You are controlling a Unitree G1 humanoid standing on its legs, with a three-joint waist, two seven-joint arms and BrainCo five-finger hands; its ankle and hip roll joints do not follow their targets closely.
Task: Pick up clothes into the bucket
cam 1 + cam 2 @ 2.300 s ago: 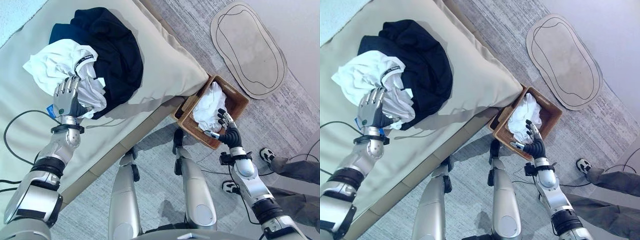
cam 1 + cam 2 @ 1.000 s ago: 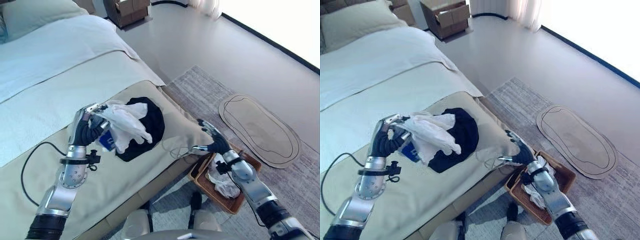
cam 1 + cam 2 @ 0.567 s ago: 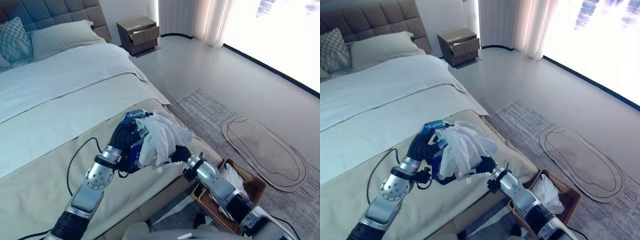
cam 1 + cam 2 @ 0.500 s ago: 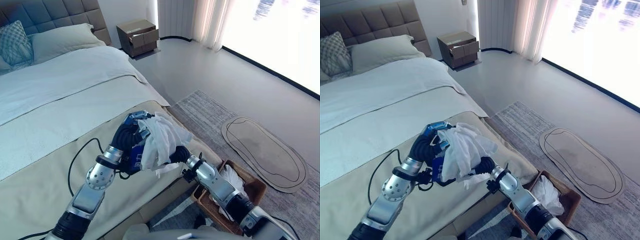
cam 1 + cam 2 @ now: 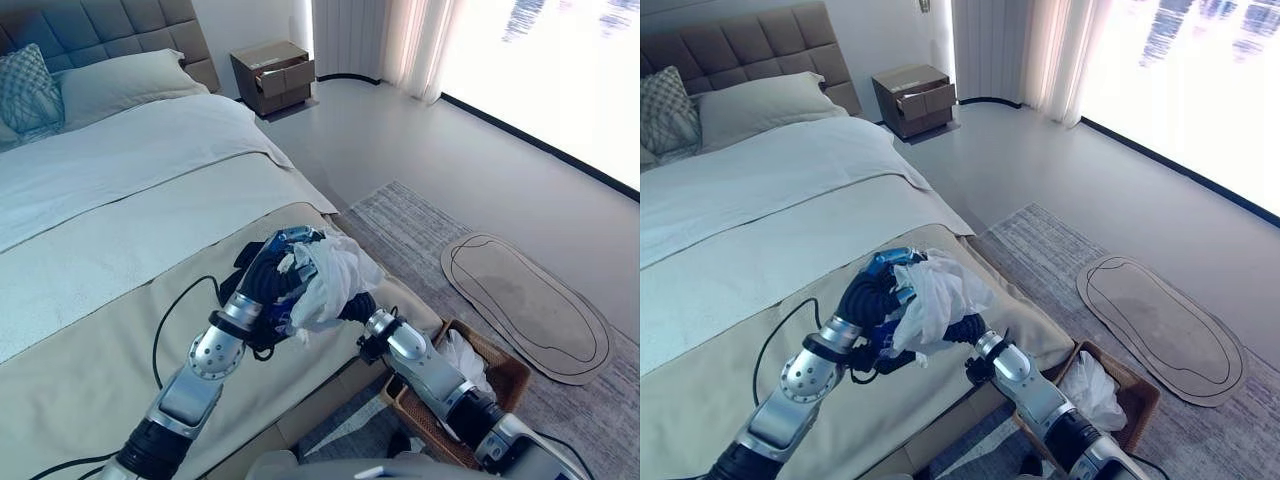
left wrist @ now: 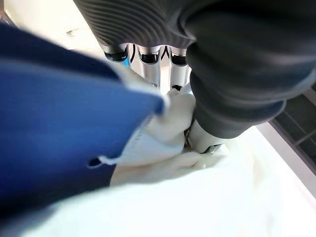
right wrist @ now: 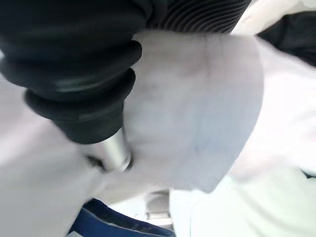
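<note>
My left hand (image 5: 262, 282) is raised over the foot of the bed, its fingers curled round a crumpled white garment (image 5: 335, 280) that has a blue tag (image 6: 59, 98). In the left wrist view the white cloth (image 6: 163, 143) is bunched under those fingers. My right hand (image 5: 358, 306) is pressed against the underside of the same garment, with white cloth (image 7: 197, 108) wrapped over it. The woven brown basket (image 5: 515, 372) stands on the floor by the bed's corner. Another white garment (image 5: 458, 352) lies in it.
The beige bed (image 5: 100, 330) takes up the left, with a pale sheet and pillows (image 5: 120, 80) at its head. A grey rug and an oval mat (image 5: 525, 300) lie on the floor beyond the basket. A nightstand (image 5: 270, 68) stands by the far wall.
The camera has tilted up from the bed. My left hand lifted the white garment off the pile and carried it right. My right hand rose from the basket to meet the garment.
</note>
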